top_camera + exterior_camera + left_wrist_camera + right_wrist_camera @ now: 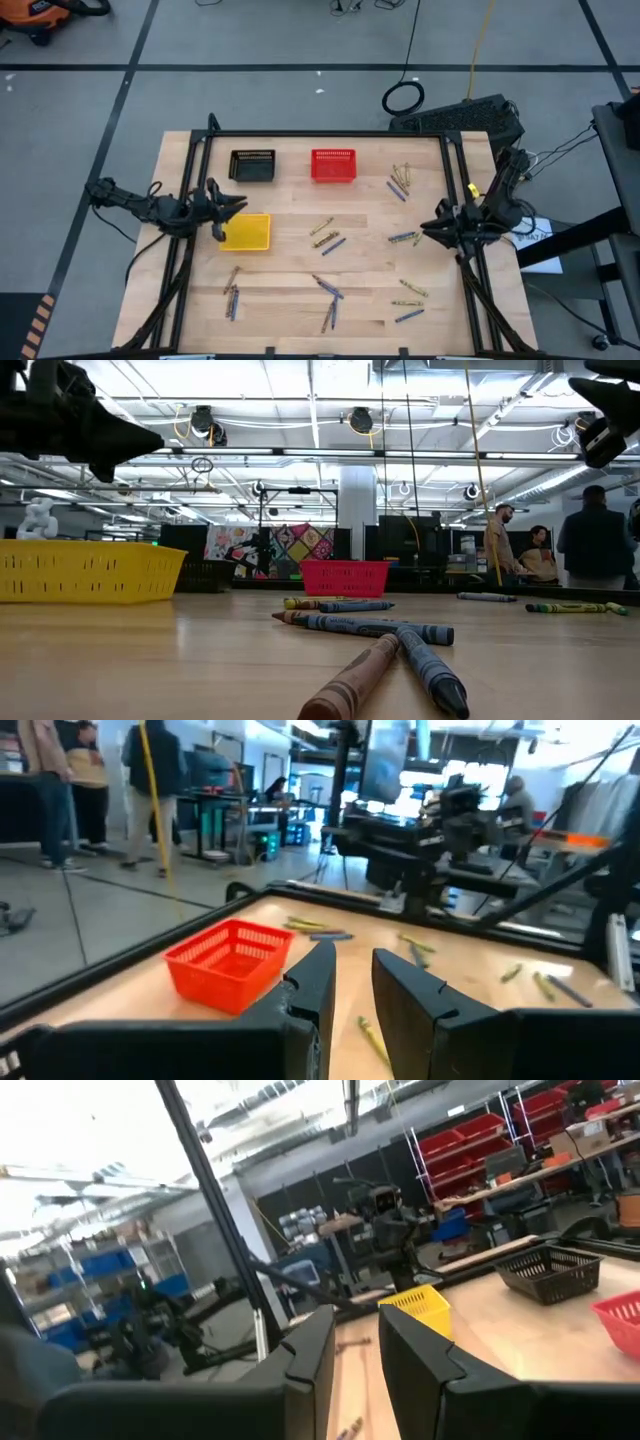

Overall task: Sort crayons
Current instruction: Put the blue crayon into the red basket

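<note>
Blue, yellow-green and brown-orange crayons lie flat on the wooden table in loose groups: far right [401, 180], middle [325, 238], right [405, 237], near left [232, 295], near middle [328, 292], near right [408, 300]. A few lie close in the low view [380, 628]. My left gripper [235, 205] hovers open and empty over the far left corner of the yellow basket [247, 232]. My right gripper [425, 228] hovers open and empty at the table's right, beside the right group. Both show raised off the table in the low view, the left [130, 435] and the right [600, 410].
A black basket [252, 166] and a red basket [333, 165] stand side by side at the far edge. A black frame [330, 133] runs along the table's sides. People stand in the room beyond the table [595, 540].
</note>
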